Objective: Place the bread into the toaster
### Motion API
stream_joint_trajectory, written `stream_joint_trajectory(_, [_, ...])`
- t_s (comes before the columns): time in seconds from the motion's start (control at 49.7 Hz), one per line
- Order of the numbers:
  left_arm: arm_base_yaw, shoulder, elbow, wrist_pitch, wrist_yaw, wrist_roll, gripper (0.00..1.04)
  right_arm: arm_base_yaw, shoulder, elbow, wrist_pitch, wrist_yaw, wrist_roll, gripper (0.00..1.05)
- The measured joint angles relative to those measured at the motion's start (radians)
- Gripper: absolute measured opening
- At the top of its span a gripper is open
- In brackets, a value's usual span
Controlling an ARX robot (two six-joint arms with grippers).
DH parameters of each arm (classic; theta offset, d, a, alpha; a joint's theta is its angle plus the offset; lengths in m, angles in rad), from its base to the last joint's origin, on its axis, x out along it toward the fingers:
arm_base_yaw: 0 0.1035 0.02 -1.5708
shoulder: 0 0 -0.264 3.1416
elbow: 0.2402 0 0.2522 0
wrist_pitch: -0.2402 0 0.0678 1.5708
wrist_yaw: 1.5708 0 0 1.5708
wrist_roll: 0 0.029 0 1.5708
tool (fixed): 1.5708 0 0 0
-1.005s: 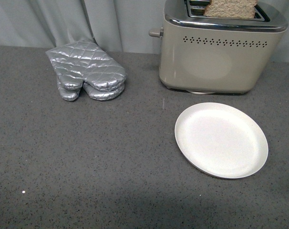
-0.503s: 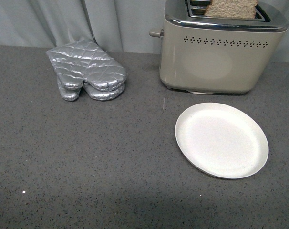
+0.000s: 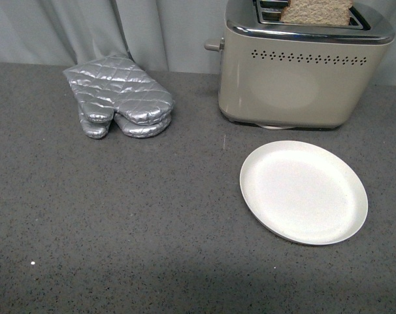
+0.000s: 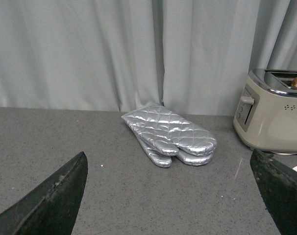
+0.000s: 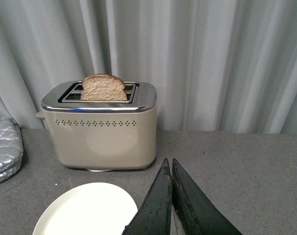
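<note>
The bread (image 5: 103, 88) stands up in the toaster (image 5: 100, 128), round top up, its long side along the slot. My left fingers (image 4: 50, 203) are wide apart. My right fingers (image 5: 160, 205) are pressed together, holding nothing.

Silver oven mitts (image 3: 119, 97) lie at ten o'clock on the grey counter (image 3: 119, 216); white plate (image 3: 304, 191) at four o'clock.

You are looking at a staged kitchen set rather than a lived-in home. A speckled grey countertop (image 3: 119, 216) carries a toaster (image 3: 296, 78), a white plate (image 3: 303, 191) and silver oven mitts (image 3: 118, 95). Plain grey curtains (image 3: 146, 29) close off the far side.
</note>
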Motion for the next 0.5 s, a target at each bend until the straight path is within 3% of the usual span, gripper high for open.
stream_joint_trajectory(0.342, [0.000,0.000,0.000,0.000,0.000,0.000,0.98,0.000,-0.105,0.000,-0.104,0.000,0.000,0.00])
stream_joint_trajectory(0.422, [0.000,0.000,0.000,0.000,0.000,0.000,0.98,0.000,-0.219,0.000,-0.254,-0.001,-0.001,0.00])
stream_joint_trajectory(0.503, [0.000,0.000,0.000,0.000,0.000,0.000,0.98,0.000,-0.275,0.000,-0.277,-0.001,0.000,0.00])
